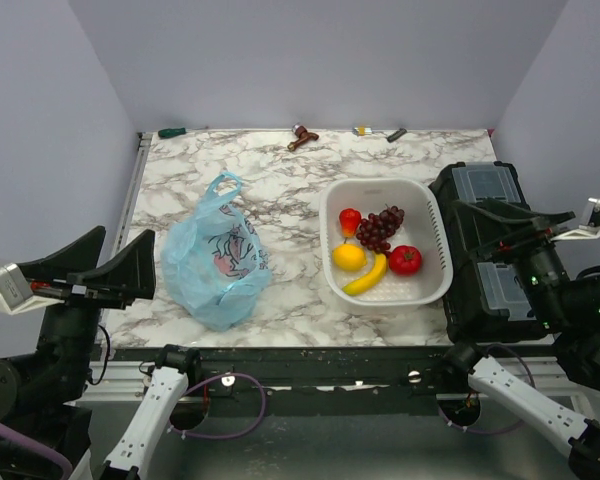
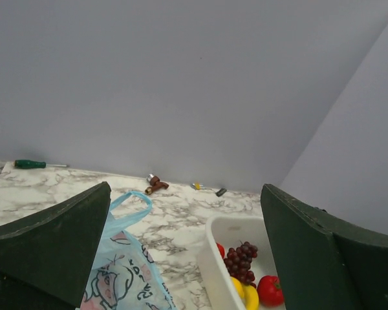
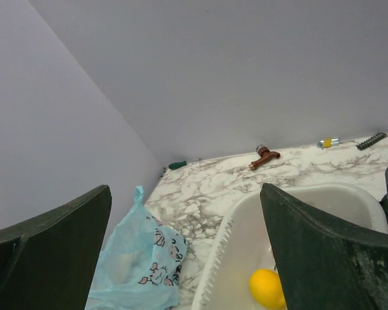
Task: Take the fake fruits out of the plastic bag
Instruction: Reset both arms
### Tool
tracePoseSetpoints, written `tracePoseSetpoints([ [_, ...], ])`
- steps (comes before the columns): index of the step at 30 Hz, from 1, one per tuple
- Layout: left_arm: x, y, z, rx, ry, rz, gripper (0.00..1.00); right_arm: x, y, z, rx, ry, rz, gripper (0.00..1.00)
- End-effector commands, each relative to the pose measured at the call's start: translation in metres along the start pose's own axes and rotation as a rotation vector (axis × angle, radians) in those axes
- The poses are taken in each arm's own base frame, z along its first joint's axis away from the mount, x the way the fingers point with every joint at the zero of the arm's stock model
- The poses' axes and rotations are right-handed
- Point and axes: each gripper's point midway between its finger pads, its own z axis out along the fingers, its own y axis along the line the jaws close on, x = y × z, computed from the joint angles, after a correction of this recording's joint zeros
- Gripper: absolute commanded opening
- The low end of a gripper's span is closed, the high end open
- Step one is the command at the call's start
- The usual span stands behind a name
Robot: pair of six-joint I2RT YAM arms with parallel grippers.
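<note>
Fruits first: grape bunch (image 1: 380, 228), round yellow lemon-like fruit (image 1: 349, 257) and banana (image 1: 368, 275) all lie in the white perforated basket (image 1: 435, 215) at the right middle of the table (image 1: 280, 190). They share it with a red apple-like fruit (image 1: 405, 260) and a small red-orange fruit (image 1: 350, 221). None of the three is touching the plastic bag (image 1: 215, 265). The bag lies slack on the marble to the left of the basket, with a strip of bare table between them and its loop handles pointing toward the far wall. I see no bulge in the film; a pinkish patch shows through it, which I read as the cartoon print, though I cannot rule out something small inside from these views. Left tool (image 2: 185, 190) hangs off the near left corner, jaws spread wide, holding nothing. Right tool (image 3: 184, 190) sits at the right side above the black cases (image 1: 490, 290), jaws equally wide and likewise bare. Odds and ends, a green screwdriver (image 1: 170, 132) among them, line the far edge of the table. My judgement: removal looks done, nothing left but to confirm that the bag is empty.
</note>
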Motion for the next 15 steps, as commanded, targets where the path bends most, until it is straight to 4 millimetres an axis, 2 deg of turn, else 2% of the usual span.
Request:
tracePoseSetpoints([
  [1,-0.001,0.005,-0.007,-0.031,0.009,0.024,0.98,-0.014,-0.005,-0.014,0.008,-0.038,-0.010,1.00],
  [9,-0.007,0.011,-0.011,-0.045,-0.001,0.046,0.98,-0.034,0.002,-0.039,-0.074,-0.133,0.031,1.00],
  [15,-0.003,0.013,-0.012,-0.045,0.005,0.048,0.98,-0.031,-0.003,-0.037,-0.044,-0.119,0.037,1.00],
])
